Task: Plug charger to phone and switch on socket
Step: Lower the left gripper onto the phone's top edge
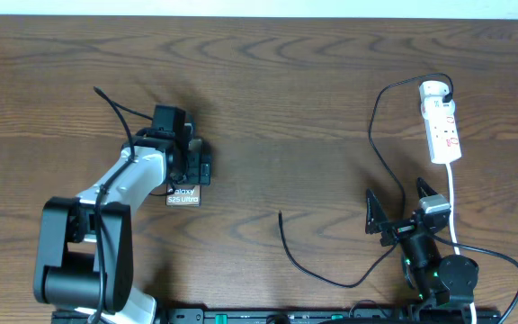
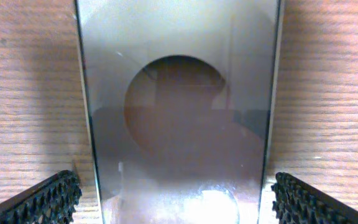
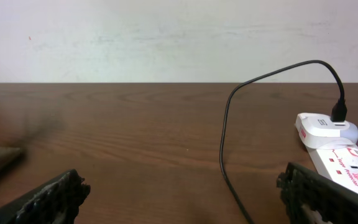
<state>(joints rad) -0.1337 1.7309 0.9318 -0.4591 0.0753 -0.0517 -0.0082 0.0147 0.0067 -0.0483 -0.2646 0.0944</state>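
The phone, a dark slab with white print, lies flat at the table's left. It fills the left wrist view. My left gripper is right above it, open, with one finger on each long side and small gaps to the edges. The white socket strip lies at the far right. A white adapter is plugged in at its far end. The black charger cable loops down to a loose tip at table centre. My right gripper is open and empty, and the cable lies beyond its fingers.
The strip's thick white cord runs down past my right arm to the front edge. The right wrist view shows the adapter, the strip and a white wall behind the table. Bare wood lies between phone and cable tip.
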